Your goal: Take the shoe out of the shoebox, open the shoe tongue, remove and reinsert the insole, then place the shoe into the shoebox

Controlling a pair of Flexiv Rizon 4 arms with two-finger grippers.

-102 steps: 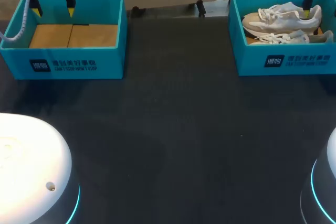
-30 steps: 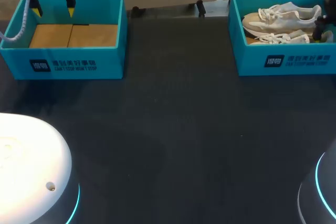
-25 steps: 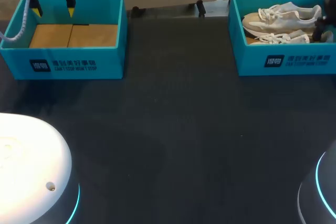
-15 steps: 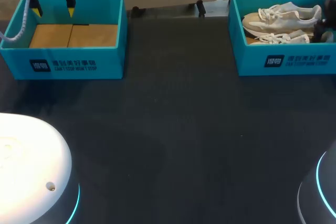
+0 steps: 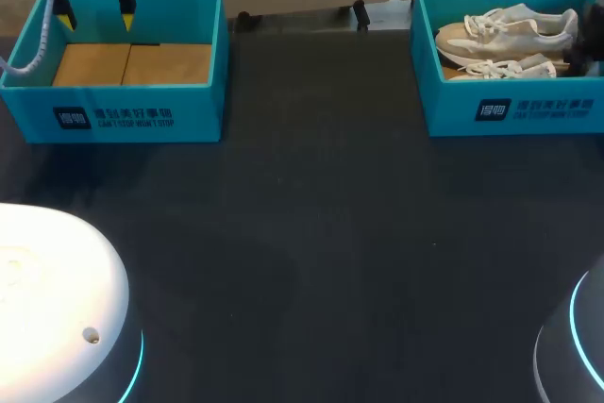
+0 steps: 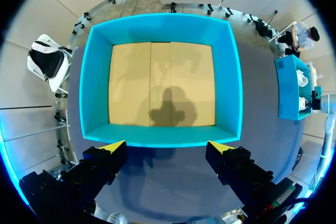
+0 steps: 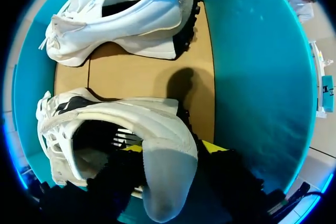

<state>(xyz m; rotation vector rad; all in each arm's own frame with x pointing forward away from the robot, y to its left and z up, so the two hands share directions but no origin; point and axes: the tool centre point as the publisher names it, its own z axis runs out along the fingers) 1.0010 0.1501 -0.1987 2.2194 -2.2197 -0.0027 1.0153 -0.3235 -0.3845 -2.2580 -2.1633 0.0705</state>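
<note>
Two white shoes lie in the teal shoebox (image 5: pixel 510 110) at the back right. The far shoe (image 7: pixel 126 17) lies on its side. My right gripper (image 7: pixel 172 148) is down inside this box at the heel of the near shoe (image 7: pixel 131 124), with a yellow-tipped finger against each side of the grey heel, shut on it. In the head view that gripper (image 5: pixel 590 44) is only a dark shape at the box's right end. My left gripper (image 6: pixel 167 146) hangs open above the near wall of the other shoebox (image 6: pixel 97 77), holding nothing.
The left shoebox (image 5: pixel 123 106) at the back left holds only a brown cardboard floor. Dark table (image 5: pixel 311 233) stretches between and in front of the two boxes. The teal box walls stand close around my right gripper.
My right gripper came down from above the shoes to the box's right end, and its fingers drew in on the near shoe's heel. The left arm has not moved.
</note>
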